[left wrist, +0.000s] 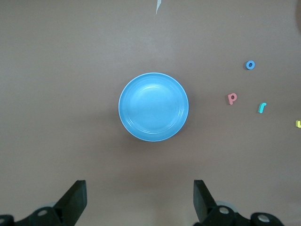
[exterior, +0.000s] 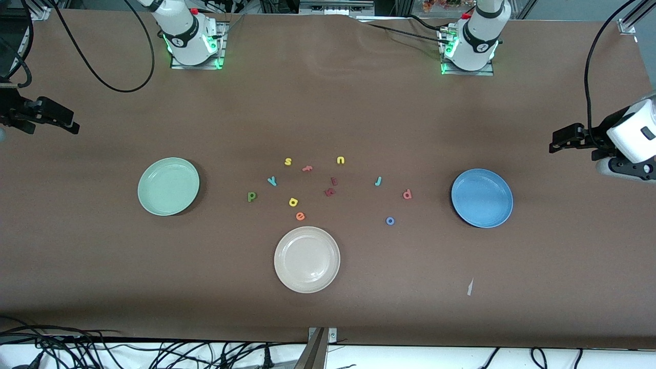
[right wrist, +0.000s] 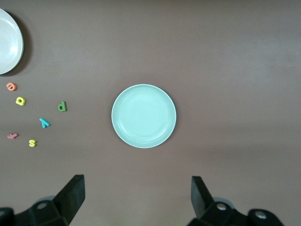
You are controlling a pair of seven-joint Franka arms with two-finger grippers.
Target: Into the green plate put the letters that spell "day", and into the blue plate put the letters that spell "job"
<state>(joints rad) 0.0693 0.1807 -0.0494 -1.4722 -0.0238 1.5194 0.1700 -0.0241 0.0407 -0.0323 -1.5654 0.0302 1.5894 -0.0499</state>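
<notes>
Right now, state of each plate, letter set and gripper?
green plate: empty
blue plate: empty
white plate: empty
day letters: loose on table
job letters: loose on table
left gripper: open, above blue plate
right gripper: open, above green plate

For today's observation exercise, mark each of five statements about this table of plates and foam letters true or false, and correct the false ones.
1. The green plate holds no letters. True.
2. The blue ring o lies in the blue plate. False: it lies on the table, beside that plate and a little nearer the front camera.
3. The left gripper is shut on a letter. False: it is open and holds nothing, hanging over the table at the blue plate's end.
4. The cream-white plate is nearer the front camera than the orange e. True.
5. The right gripper is open. True.
</notes>
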